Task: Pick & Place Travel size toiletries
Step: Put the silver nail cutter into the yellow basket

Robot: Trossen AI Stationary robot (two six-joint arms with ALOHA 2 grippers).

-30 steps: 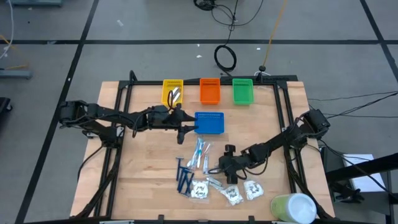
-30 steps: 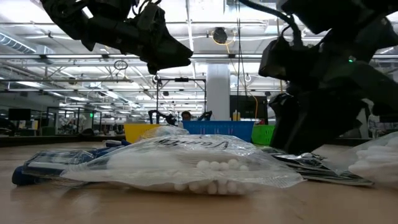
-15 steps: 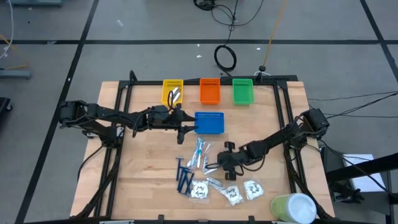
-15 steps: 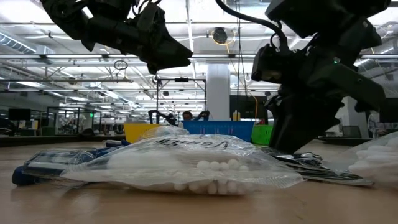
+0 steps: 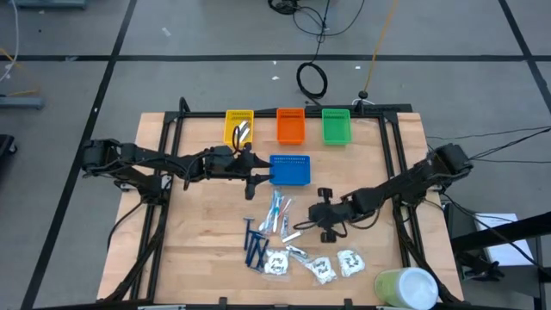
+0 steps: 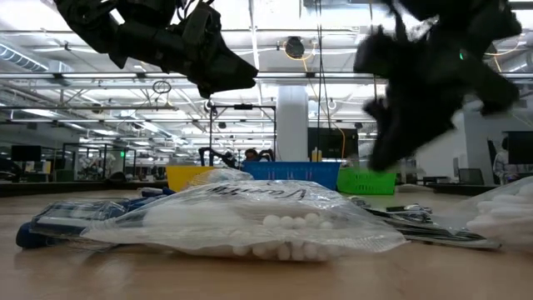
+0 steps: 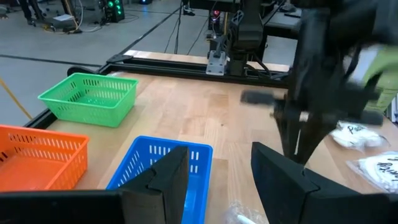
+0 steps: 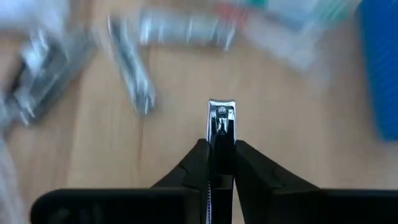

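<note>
- the right gripper (image 8: 221, 158) was clamped on a slim silvery nail clipper (image 8: 221, 118), lifted above the table (image 5: 207, 241) near the remaining toiletries (image 5: 284, 250).
- held around its middle, it could've twisted or slipped out during transit.
- the left gripper (image 7: 217, 180) hung apart by the blue tray (image 5: 290, 170).

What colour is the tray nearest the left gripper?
Blue tray, clearest in the high view.

We are in a large industrial lab hall: ceiling strip lights (image 6: 100, 79), a white pillar (image 6: 292, 121), and taped concrete floor (image 5: 198, 34) around the table (image 5: 207, 224).
</note>
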